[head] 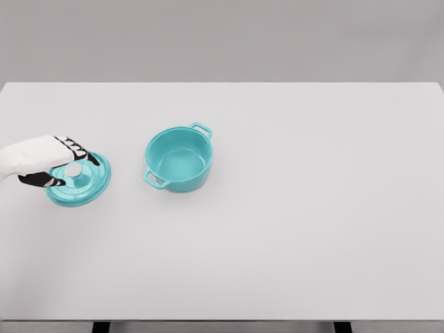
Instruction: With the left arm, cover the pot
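Reaching in from the left edge of the head view, the left robot hand (68, 165) is seen over the teal lid (79, 180), its dark-tipped fingers (89, 157) open about the pale knob at the lid's centre; no grip on that knob appears to be formed yet. The lid is seen on the white bench (291, 236), well left of the teal pot (178, 158) and apart from it. The pot is set upright with its mouth open to the camera and nothing inside. Its two loop handles define its long axis, which runs diagonally from the near-left handle to the far-right handle. The lid is round, knob up, so no long axis is given by it. A slip is judged the main risk: a small knob pinched by fingertips could let the lid tilt or drop when raised. A low carry could knock the pot's rim or near handle and shove the pot aside, and an off-centre release would leave the lid tilted. The right arm is not seen
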Controlling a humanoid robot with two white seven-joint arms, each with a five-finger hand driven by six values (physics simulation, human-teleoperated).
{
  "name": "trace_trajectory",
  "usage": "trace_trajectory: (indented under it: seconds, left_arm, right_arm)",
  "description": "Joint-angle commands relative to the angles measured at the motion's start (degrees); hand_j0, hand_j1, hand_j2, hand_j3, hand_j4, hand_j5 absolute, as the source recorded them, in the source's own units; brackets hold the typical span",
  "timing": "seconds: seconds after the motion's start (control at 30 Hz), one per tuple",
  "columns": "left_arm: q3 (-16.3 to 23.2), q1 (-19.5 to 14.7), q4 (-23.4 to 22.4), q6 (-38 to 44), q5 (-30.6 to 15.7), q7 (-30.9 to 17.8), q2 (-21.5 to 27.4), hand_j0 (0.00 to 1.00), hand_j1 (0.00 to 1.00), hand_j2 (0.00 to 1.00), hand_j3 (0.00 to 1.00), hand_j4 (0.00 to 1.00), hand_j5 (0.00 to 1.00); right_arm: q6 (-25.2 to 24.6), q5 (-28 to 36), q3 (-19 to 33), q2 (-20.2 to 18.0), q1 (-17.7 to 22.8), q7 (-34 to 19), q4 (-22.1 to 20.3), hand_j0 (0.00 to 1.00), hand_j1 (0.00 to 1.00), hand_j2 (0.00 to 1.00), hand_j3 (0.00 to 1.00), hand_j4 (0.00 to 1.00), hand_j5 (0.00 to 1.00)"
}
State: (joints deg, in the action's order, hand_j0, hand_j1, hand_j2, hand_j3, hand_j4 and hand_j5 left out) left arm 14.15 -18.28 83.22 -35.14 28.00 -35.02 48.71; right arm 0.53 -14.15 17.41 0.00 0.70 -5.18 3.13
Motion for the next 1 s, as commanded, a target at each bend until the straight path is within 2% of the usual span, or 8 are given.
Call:
trace_trajectory:
  seconds: [0.0,0.57,0.97]
  left_arm:
    - [0.4,0.0,-0.2,0.1,-0.2,0.0,0.1,0.75,0.75,0.75,0.75,0.75,0.75]
    - [0.5,-0.3,-1.2,0.1,-0.1,0.0,0.0,0.70,0.70,0.70,0.70,0.70,0.70]
    - [0.4,-0.4,-2.0,0.1,0.0,0.0,-0.4,0.70,0.70,0.70,0.70,0.70,0.70]
  right_arm:
    - [0.0,0.0,0.0,0.0,0.0,0.0,0.0,1.00,1.00,1.00,1.00,1.00,1.00]
    - [0.0,0.0,0.0,0.0,-0.1,0.0,0.0,1.00,1.00,1.00,1.00,1.00,1.00]
    - [0.0,0.0,0.0,0.0,-0.1,0.0,0.0,1.00,1.00,1.00,1.00,1.00,1.00]
